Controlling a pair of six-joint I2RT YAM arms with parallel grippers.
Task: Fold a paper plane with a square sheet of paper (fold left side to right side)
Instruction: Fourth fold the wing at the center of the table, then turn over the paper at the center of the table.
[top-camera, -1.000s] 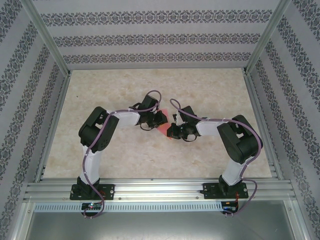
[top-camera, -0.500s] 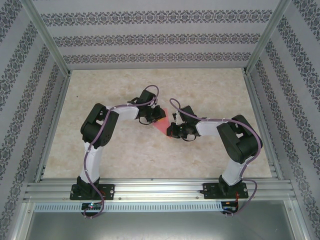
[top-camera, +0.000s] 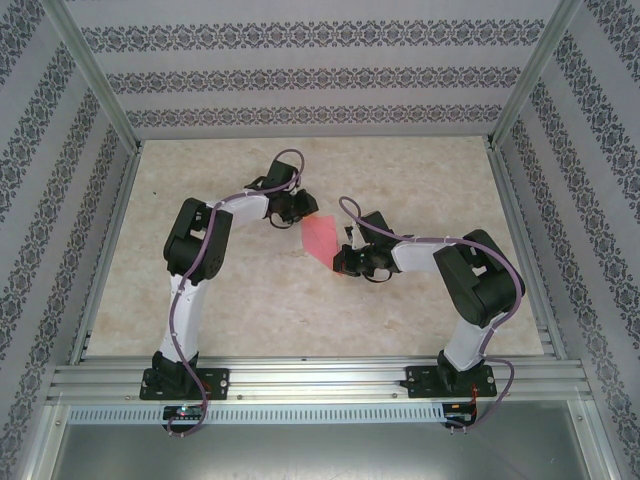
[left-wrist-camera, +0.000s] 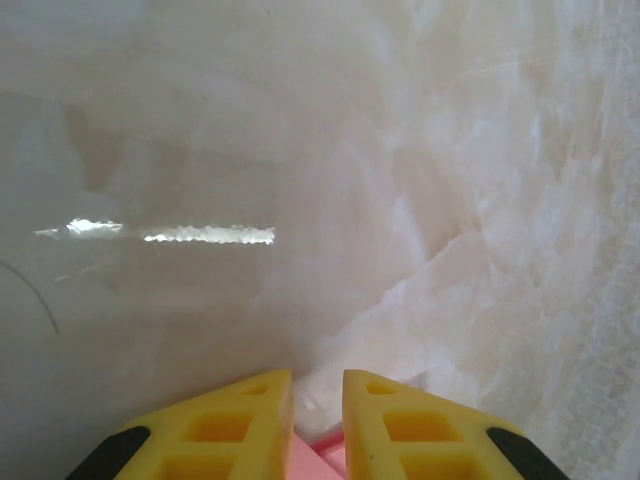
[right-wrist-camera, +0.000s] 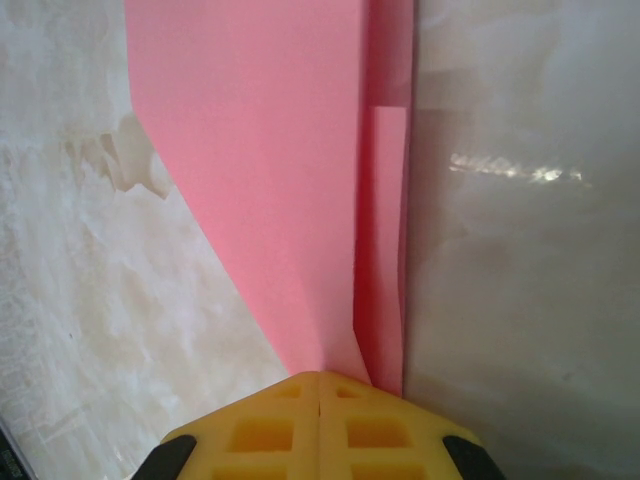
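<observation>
The salmon-red sheet of paper (top-camera: 322, 238) lies mid-table as a creased pointed shape. In the right wrist view the paper (right-wrist-camera: 260, 150) shows a broad flap and a narrow folded strip along its right edge. My right gripper (top-camera: 343, 263) is shut, its yellow fingertips (right-wrist-camera: 290, 400) together and resting on the paper's near point (right-wrist-camera: 318, 378). My left gripper (top-camera: 300, 210) sits at the paper's far corner. In its wrist view the left gripper (left-wrist-camera: 318, 375) has its jaws slightly apart, and a bit of pink paper (left-wrist-camera: 315, 460) shows low between them.
The pale marble-look table (top-camera: 420, 180) stretches around the paper. Patterned walls and aluminium frame posts (top-camera: 100, 80) enclose it. A metal rail (top-camera: 320, 380) carries both arm bases at the near edge.
My left arm has swung back and slightly to the left, uncovering more of the paper, and its jaws have parted a little. The right arm has stayed put.
</observation>
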